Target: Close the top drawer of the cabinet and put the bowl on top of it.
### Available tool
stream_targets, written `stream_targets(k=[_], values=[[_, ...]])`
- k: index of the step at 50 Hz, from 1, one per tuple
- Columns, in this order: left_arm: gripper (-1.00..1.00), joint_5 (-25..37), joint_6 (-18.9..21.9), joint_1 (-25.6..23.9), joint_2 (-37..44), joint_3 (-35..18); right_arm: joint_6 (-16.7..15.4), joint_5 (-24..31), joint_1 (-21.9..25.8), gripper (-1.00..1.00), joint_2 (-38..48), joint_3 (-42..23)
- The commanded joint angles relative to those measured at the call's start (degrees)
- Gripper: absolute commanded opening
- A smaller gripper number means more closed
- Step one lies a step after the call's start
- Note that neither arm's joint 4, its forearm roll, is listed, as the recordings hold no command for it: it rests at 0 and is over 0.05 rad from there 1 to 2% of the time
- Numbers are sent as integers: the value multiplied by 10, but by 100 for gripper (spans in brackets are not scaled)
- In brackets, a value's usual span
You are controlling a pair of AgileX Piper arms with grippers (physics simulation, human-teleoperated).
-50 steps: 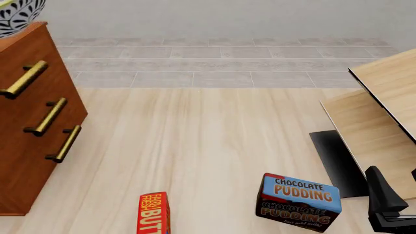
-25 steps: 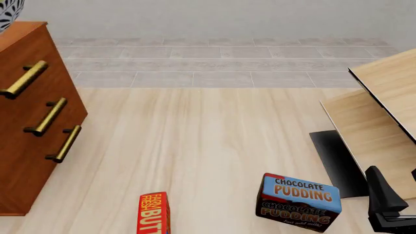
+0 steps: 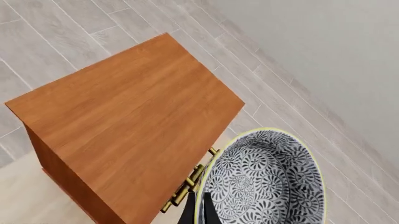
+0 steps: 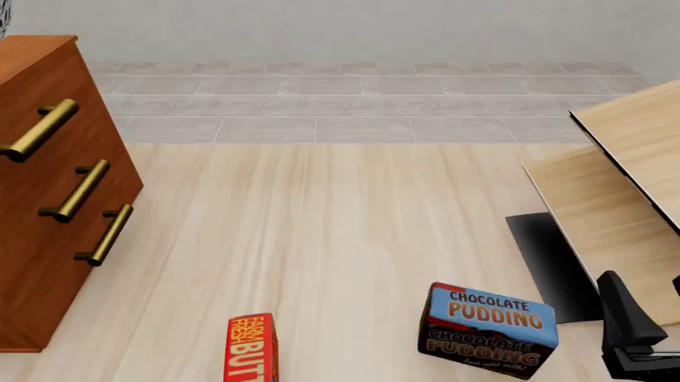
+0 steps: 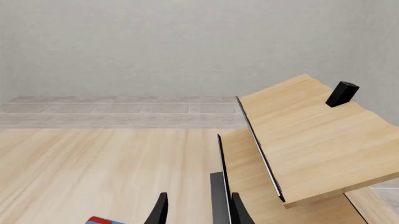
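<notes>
Left gripper (image 3: 198,212): only its dark fingertips showed at the edge of the left wrist view, clamped on the yellowish rim of the bowl (image 3: 265,182), one tip inside and one outside. Outside the front view.
Bowl: held in the air above the cabinet (image 3: 124,116), over its handle-side edge; no contact with the wooden top was visible. In the front view only a sliver of it showed at the upper left corner (image 4: 3,16).
Top drawer (image 4: 48,119): front flush with the two lower drawers; brass handle (image 4: 38,129) projecting toward the table centre.
Cabinet top: flat, bare wood in the left wrist view.
Right gripper (image 5: 196,210): two dark fingers parted with a moderate gap, grasping nothing, low over the table (image 4: 318,223) near the pale wooden boards (image 5: 311,144).
Open room: broad bare tabletop between the cabinet and the boards.
Near-edge objects: chocolate pudding box (image 4: 489,330) and a red butter box (image 4: 251,350), well apart from the cabinet.
</notes>
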Motion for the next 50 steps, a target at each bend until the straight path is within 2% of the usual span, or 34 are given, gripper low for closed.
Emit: stream_targets(k=[1,2,6,7,10,11,15,19,21,22,23,26,27,35,36,37,38,39,50], values=[[-100,-30,-5,49,39,-7,0,0,0,100,-1,1],[-100,-50,-3,52,33,22,0,0,0,100,-1,1],[-100,-65,-4,62,40,32,0,0,0,100,-1,1],[-100,-52,-7,64,51,10,0,0,0,100,-1,1],[-100,-59,-13,72,65,5,0,0,0,100,-1,1],[-100,-82,-15,75,58,37,0,0,0,100,-1,1],[-100,-82,-21,84,75,22,0,0,0,100,-1,1],[-100,-104,-21,91,78,47,0,0,0,100,-1,1],[-100,-83,-24,94,97,4,0,0,0,100,-1,1],[-100,-82,-24,94,97,3,0,0,0,100,-1,1],[-100,-115,-25,95,87,51,0,0,0,100,-1,1],[-100,-110,-24,97,97,38,0,0,0,100,-1,1],[-100,-125,-26,98,93,58,0,0,0,100,-1,1],[-100,-146,-29,106,103,70,0,0,0,100,-1,1],[-100,-144,-28,107,105,66,0,0,0,100,-1,1],[-100,-128,-32,109,120,35,0,0,0,100,-1,1],[-100,-148,-31,109,109,67,0,0,0,100,-1,1],[-100,-153,-30,109,107,76,0,0,0,100,-1,1],[-100,-159,-30,113,115,76,0,0,0,100,-1,1]])
